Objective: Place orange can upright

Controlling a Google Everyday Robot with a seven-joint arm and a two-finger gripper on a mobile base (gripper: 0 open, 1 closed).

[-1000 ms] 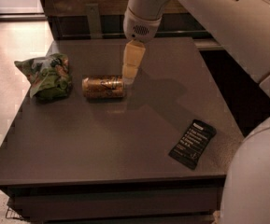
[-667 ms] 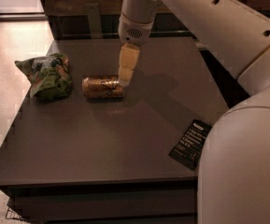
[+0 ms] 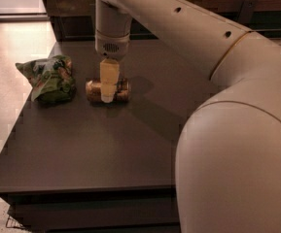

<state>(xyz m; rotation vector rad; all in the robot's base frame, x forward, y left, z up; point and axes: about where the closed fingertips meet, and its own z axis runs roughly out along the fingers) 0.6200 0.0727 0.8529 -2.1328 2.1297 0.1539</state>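
The orange can lies on its side on the dark table, left of the middle, its long axis running left to right. My gripper hangs straight down from the white arm and stands in front of the can's middle, its yellowish finger covering part of the can. The fingertip reaches down to the can's height. I cannot tell whether it touches the can.
A green crumpled chip bag lies just left of the can. My large white arm fills the right side of the view and hides that part of the table. The table's front edge is near the bottom.
The gripper has moved left and down, from the can's right end to in front of its middle. The arm now covers the right of the table, hiding the black object there.
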